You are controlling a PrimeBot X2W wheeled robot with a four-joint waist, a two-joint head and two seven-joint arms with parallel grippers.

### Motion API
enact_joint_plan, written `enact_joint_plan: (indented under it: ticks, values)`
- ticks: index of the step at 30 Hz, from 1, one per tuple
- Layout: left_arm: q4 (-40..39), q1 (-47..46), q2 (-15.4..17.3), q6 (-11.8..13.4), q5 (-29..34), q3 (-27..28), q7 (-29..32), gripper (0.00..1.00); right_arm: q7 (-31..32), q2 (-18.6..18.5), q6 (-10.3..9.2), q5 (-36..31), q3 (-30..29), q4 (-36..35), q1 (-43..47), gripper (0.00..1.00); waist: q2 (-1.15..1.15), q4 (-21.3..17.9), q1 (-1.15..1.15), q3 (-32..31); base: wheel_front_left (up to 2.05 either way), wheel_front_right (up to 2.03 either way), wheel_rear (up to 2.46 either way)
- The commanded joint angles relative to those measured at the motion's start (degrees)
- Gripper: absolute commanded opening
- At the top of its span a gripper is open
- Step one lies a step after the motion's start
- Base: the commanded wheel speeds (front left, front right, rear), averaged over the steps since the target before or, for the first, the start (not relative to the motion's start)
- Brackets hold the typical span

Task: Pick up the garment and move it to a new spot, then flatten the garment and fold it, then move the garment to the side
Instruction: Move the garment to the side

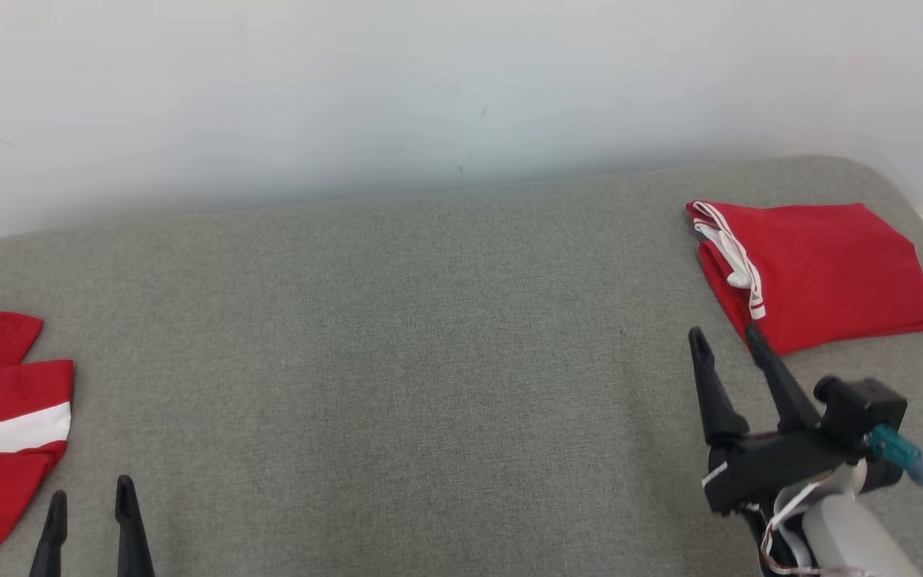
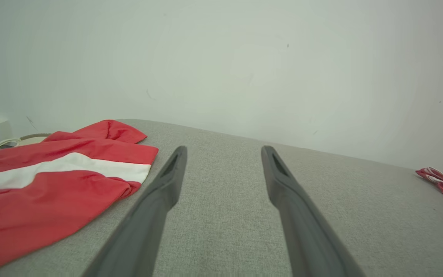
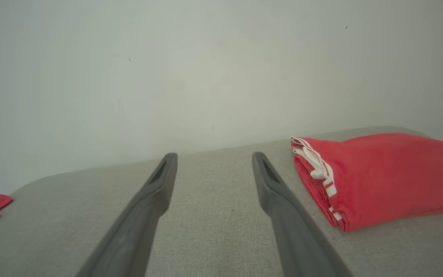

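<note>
Grey woven upholstery (image 1: 429, 361) runs below a plain white wall. At the upholstery's far right corner lies the red jersey (image 1: 830, 272), folded into a neat packet with its striped trim showing. The right gripper (image 1: 726, 332) hovers just short of it, jaws wide and empty. The left gripper (image 1: 90, 490), likewise spread and empty, sits at the upholstery's near left beside a second red-and-white garment (image 1: 5, 417). The set-aside step looks finished; next, the right arm should draw clear without snagging the fold.
</note>
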Motion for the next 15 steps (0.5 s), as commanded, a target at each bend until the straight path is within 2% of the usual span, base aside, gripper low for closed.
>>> enact_joint_plan:
  ticks: [1, 9, 15]
  values:
    - [0.3, 0.9, 0.0, 0.0, -0.4, -0.1, -0.2, 1.0, -0.1, 0.7, 0.03, -1.7, -0.6, -1.2, 2.2, 1.0, 0.0, 0.2, 0.0, -0.6, 0.0, 0.0, 0.0]
    - [0.8, 1.8, 0.0, 0.1, 0.6, -1.2, -0.2, 1.0, -0.1, 4.5, 0.03, -9.6, -3.7, -4.5, 10.0, 1.0, 0.0, 0.5, 0.0, -1.9, 0.0, 0.0, 0.0]
    - [2.0, 2.2, 0.9, 1.2, 5.5, -2.6, -0.2, 1.0, -0.1, 6.3, 0.03, -13.3, -4.9, -5.8, 12.7, 1.0, 0.0, 0.4, 0.0, -2.6, 0.0, 0.0, 0.0]
